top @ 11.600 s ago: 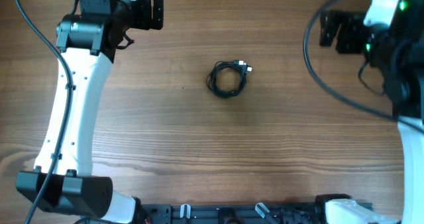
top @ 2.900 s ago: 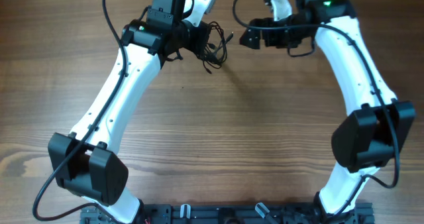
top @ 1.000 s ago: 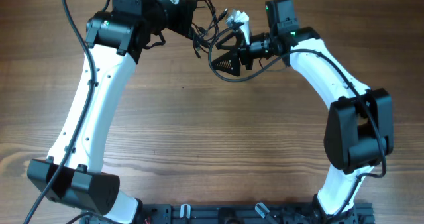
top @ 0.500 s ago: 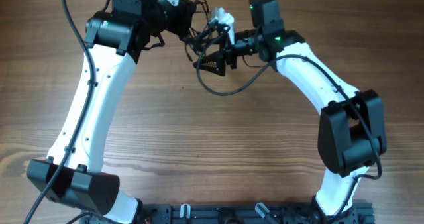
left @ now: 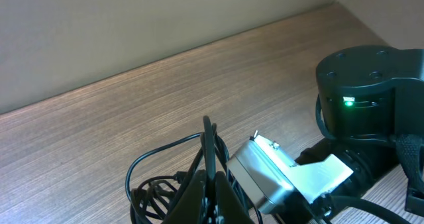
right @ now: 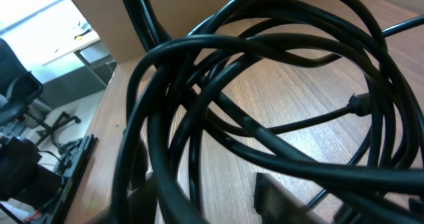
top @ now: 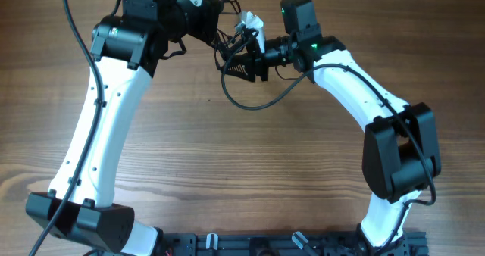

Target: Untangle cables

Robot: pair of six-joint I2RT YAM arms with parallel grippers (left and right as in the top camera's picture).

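The left gripper point(left: 211, 184) has its fingers point(left: 228, 201) clenched on the cables point(left: 156, 177), with one strand standing up from between them; the thin black loops bunch just left of those fingers, held above the wooden table point(top: 227, 157) near its far edge; the right gripper point(top: 242, 60) meets the same bundle from the opposite side, and coils fill its wrist view, but I cannot tell whether its fingers point(right: 278, 191) pinch a strand; a green light point(left: 346, 102) glows on the right arm's wrist; a thicker black arm cable point(top: 254, 103) sags beneath.
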